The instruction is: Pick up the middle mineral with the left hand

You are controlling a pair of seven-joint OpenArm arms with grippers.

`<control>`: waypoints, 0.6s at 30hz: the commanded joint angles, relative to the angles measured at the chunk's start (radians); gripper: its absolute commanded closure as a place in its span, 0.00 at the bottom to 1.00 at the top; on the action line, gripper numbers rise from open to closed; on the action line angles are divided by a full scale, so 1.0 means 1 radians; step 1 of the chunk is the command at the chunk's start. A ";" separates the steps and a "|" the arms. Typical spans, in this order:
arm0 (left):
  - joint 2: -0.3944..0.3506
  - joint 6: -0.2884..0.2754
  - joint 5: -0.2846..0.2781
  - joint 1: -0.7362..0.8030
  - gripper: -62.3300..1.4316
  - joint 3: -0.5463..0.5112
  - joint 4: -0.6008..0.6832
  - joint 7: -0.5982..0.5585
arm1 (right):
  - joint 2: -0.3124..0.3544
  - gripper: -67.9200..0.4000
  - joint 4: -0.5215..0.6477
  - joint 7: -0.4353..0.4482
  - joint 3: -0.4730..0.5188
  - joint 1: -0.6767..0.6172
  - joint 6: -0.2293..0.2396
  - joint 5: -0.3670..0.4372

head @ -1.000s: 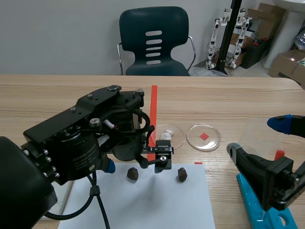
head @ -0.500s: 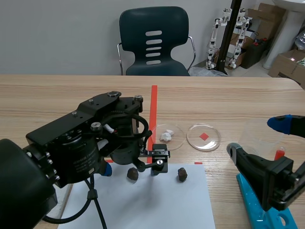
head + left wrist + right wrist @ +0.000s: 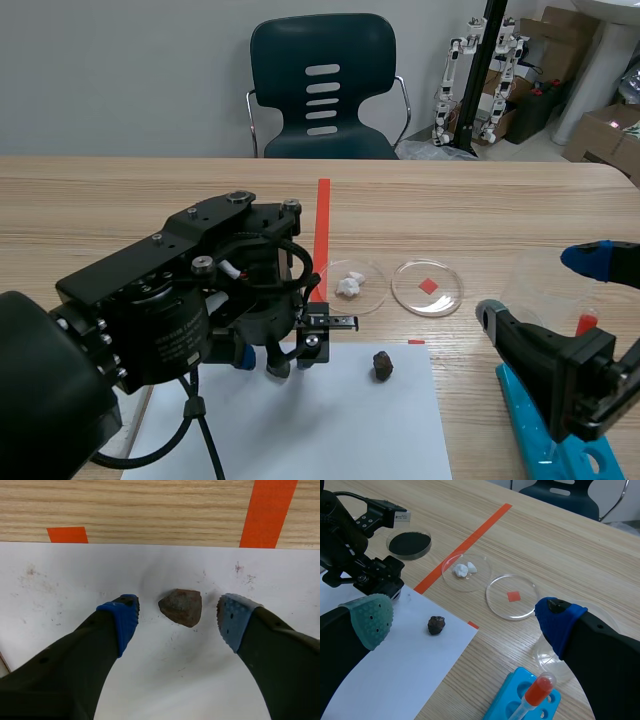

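**Left gripper** (image 3: 177, 622): lowered over the paper (image 3: 60, 580), jaws apart. Pads (image 3: 123, 619) stand either side of the target, close above the sheet or on it. Judged to be set for a squeeze across the stone's width; nothing is clamped yet.

**Mineral** (image 3: 181, 607): small, dark brown, rough. It lies on the paper between the left jaws, free of both pads and about midway between them. It sits roughly on the line joining the tips, so no advance before closing looks needed. In the scene view the arm partly hides it. Taken as the middle one, though no mineral further left can be seen.

**Second mineral** (image 3: 381, 366): same kind, on the paper, well apart from the left jaws and out of the closing path.

**Right gripper** (image 3: 464, 619): jaws wide apart, holding nothing, parked near the blue rack (image 3: 520, 700). Judged idle, since the task names the left arm.

**Dishes**: one clear with white bits (image 3: 352, 283), one clear with a red square (image 3: 428, 287), both beyond the paper and clear of the work
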 commanded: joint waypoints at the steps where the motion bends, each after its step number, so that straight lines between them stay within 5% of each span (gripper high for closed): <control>1: 0.013 0.005 0.002 -0.016 0.49 -0.003 0.011 0.003 | 0.003 0.13 0.020 0.016 0.008 0.001 0.001 0.010; 13: 0.013 0.005 0.002 -0.016 0.78 -0.003 0.011 0.022 | 0.003 0.13 0.020 0.016 0.008 0.001 0.001 0.010; 18: 0.013 0.005 0.002 -0.016 0.80 -0.003 0.011 0.023 | 0.003 0.13 0.020 0.016 0.008 0.001 0.001 0.010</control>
